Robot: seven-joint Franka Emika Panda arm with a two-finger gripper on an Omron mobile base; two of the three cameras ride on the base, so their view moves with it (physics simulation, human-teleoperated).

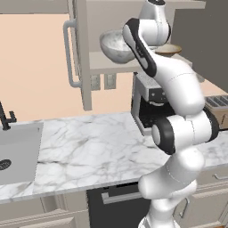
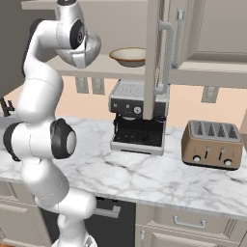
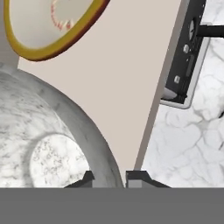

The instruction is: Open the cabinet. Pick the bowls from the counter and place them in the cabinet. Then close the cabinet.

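**Second bowl reaches the cabinet; doors left to shut**

The marbled bowl [image 1: 115, 46] sits at the front edge of the cabinet [image 2: 125, 72] floor, its rim pinched in the closed tool [image 3: 109, 178]. The tan bowl [image 2: 129, 56] already rests inside. Judging by this, release, withdrawal and closing both open doors remain.
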